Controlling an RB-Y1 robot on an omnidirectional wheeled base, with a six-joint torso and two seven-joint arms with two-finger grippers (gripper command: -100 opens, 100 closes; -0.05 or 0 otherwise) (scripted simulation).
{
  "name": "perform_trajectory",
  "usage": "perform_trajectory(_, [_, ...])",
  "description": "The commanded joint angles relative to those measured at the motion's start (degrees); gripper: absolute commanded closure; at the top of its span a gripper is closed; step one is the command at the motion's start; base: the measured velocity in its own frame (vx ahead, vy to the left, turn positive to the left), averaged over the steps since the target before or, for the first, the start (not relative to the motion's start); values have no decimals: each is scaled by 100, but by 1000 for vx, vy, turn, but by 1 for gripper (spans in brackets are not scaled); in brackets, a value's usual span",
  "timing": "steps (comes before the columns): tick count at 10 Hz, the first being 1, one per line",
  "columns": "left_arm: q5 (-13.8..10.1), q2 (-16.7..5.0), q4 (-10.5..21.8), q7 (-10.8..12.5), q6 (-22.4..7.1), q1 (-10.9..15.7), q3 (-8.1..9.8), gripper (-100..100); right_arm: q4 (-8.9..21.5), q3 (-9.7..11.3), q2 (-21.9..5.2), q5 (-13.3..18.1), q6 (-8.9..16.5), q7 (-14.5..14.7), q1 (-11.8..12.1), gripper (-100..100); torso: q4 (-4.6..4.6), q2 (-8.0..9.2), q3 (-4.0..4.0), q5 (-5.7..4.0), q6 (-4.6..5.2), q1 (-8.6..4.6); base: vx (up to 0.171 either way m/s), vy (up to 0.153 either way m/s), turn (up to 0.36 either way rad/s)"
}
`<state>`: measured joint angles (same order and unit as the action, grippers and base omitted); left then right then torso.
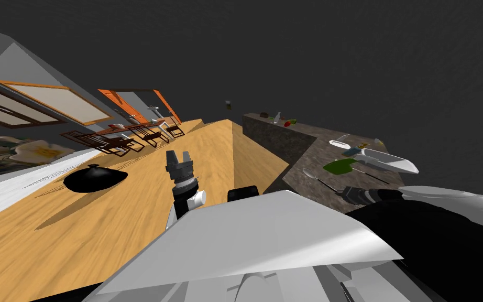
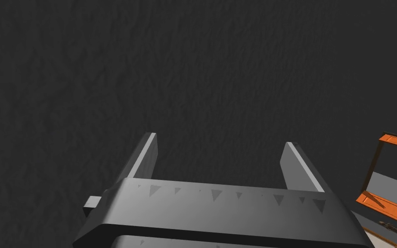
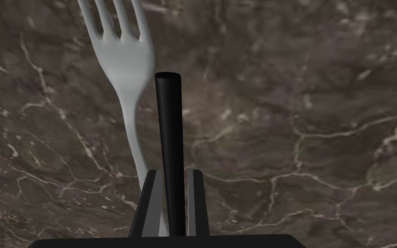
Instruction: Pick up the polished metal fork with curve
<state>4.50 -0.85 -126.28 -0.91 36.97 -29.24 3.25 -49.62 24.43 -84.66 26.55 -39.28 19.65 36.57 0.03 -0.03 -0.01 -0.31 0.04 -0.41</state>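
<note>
The right gripper (image 3: 172,171) is down at a dark brown marbled surface (image 3: 305,107), its two fingers (image 3: 150,202) clenched to a narrow gap. The pale grey fork (image 3: 128,64) lies on that surface straight ahead of the gripper. Its tines point away from the gripper and its slim stem curves back into the gap, just inside one finger. A black rod (image 3: 170,129) also sits in the gap. It fills most of the space between the fingers and reaches forward alongside the fork's stem, ending level with the fork's neck. I cannot tell whether the rod is part of the fork or a separate thing. The fork's head is just to one side of the rod's tip.

In the head view, a flat green patch (image 1: 340,166) lies on the same surface a little beyond the right gripper. A long white dish (image 1: 390,161) lies past the patch, farther from the gripper.

The left gripper (image 1: 178,155) is held up over a wooden floor (image 1: 130,220), well apart from the surface. Its fingers (image 2: 148,155) are spread wide with nothing between them. A low black dome-shaped thing (image 1: 95,178) sits on the floor off to the outer side of this gripper.
</note>
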Motion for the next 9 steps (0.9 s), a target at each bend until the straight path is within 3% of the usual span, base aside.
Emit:
perform_trajectory(1, [0,0,0,0,0,0,0,0,0,0,0,0,0,0,0,0,0,0,0,0,0,0,0,0,0])
perform_trajectory(2, [0,0,0,0,0,0,0,0,-61,-26,-53,129,-12,-70,-83,100,0,0,0,0,0,-1,34,-15,-209])
perform_trajectory(5, [0,0,0,0,0,-1,1,0,-472,-141,-321,457,37,-296,-157,100,-3,-12,-7,0,7,-4,48,-12,-252])
perform_trajectory(9, [0,0,0,0,0,-1,0,0,-780,-226,-522,702,75,-466,-213,100,-3,-11,-6,1,6,1,35,0,-136])
